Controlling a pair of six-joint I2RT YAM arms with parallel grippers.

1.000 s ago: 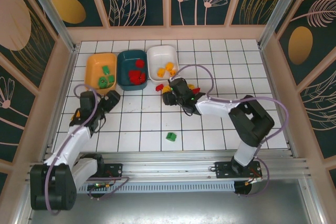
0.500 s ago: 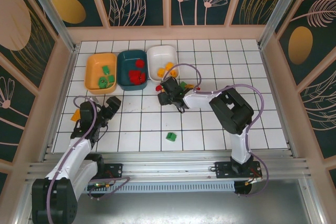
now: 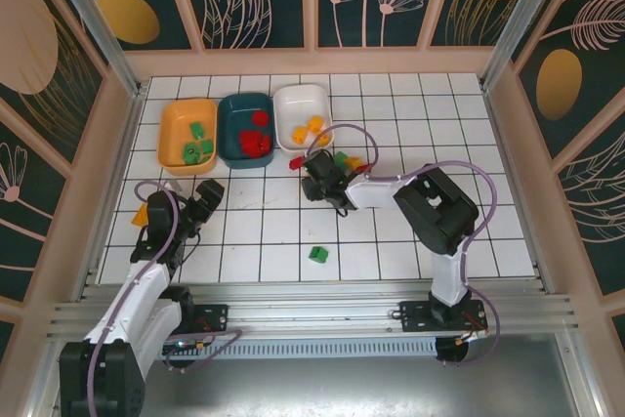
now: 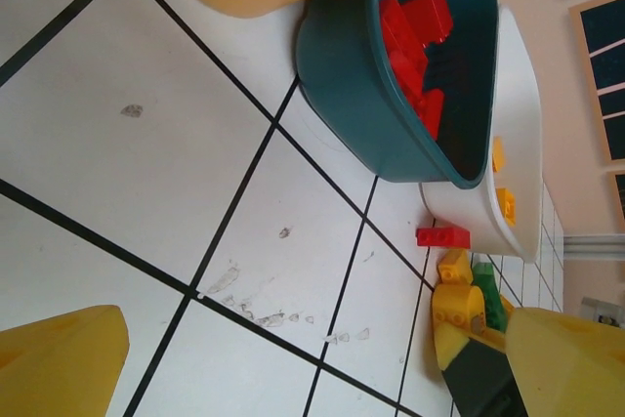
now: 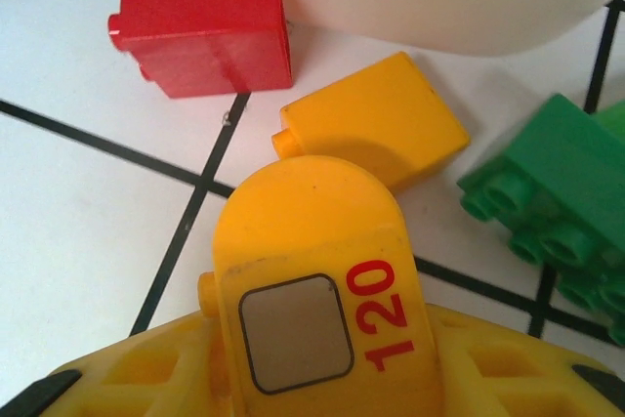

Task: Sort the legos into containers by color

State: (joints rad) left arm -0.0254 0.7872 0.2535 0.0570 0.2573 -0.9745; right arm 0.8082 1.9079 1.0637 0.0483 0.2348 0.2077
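Only readable mark: red "120" on the round-topped yellow brick between the right claw's fingers, beside a grey square patch [image 5: 296,332]. Nothing else legible

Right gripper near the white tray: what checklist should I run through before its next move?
1. Right gripper has a firm hold on the yellow brick: cannot tell; the brick is between the fingers, which are still closing.
2. Red brick lies apart from the fingers: ok.
3. White tray contents all yellow: ok.
4. Left gripper open and well apart from the right gripper: ok.
5. All bricks sorted: not ok; a green brick lies loose, outside every tray.
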